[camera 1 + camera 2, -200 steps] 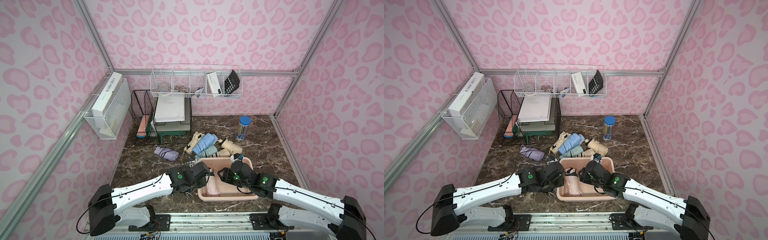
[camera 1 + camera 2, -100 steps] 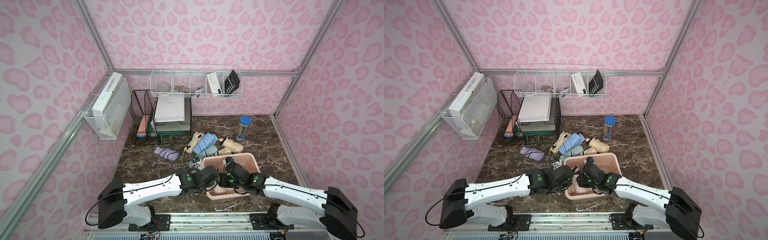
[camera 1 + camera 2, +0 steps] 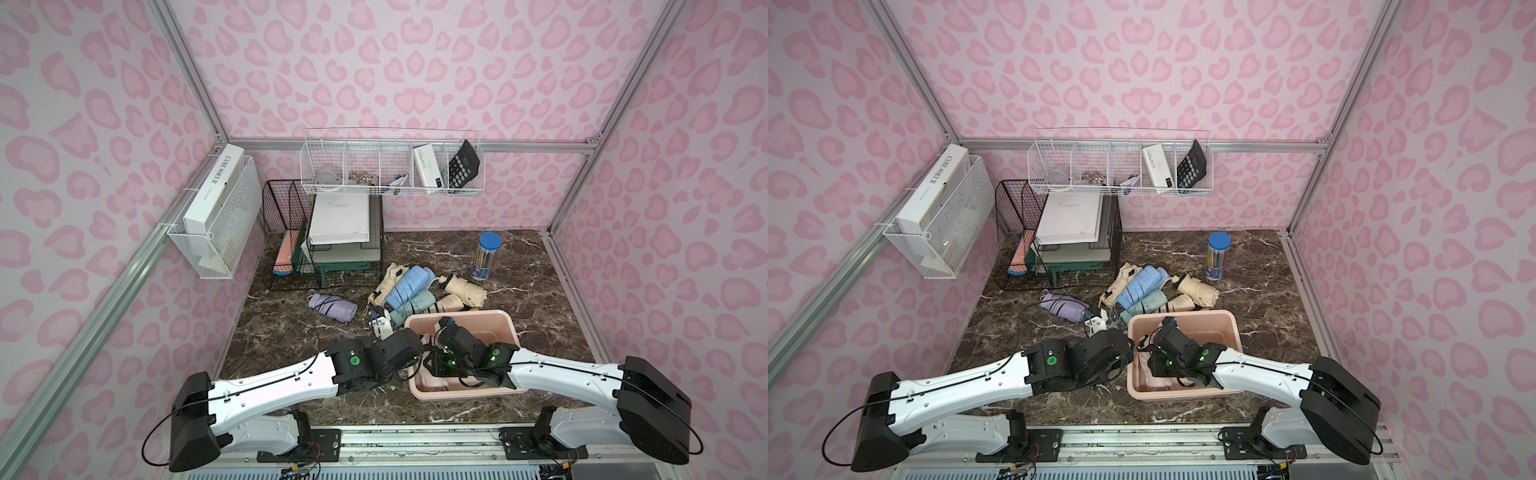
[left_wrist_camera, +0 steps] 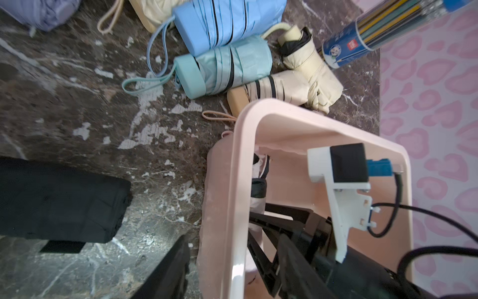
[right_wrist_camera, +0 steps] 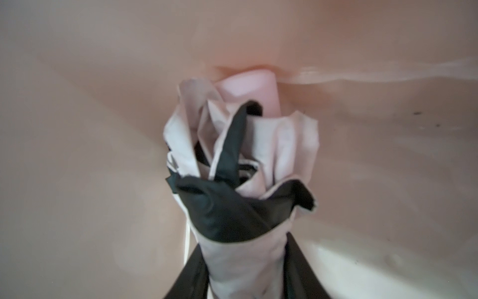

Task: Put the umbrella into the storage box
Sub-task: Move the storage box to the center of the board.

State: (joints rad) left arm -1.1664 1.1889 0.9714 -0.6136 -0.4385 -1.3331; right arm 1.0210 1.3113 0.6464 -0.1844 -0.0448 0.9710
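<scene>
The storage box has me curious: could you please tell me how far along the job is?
Done: a pink umbrella lies inside the storage box. In hand: the right gripper is in the box, fingers either side of that umbrella; the left gripper stands open outside. Left: releasing and withdrawing; the blue umbrella and several others lie on the table, if they count too.

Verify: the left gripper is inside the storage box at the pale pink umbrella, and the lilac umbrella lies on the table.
Wrong arm: the right gripper is inside the storage box at the pale pink umbrella, as the right wrist view shows; the left gripper is outside it. The lilac umbrella does lie on the table.
</scene>
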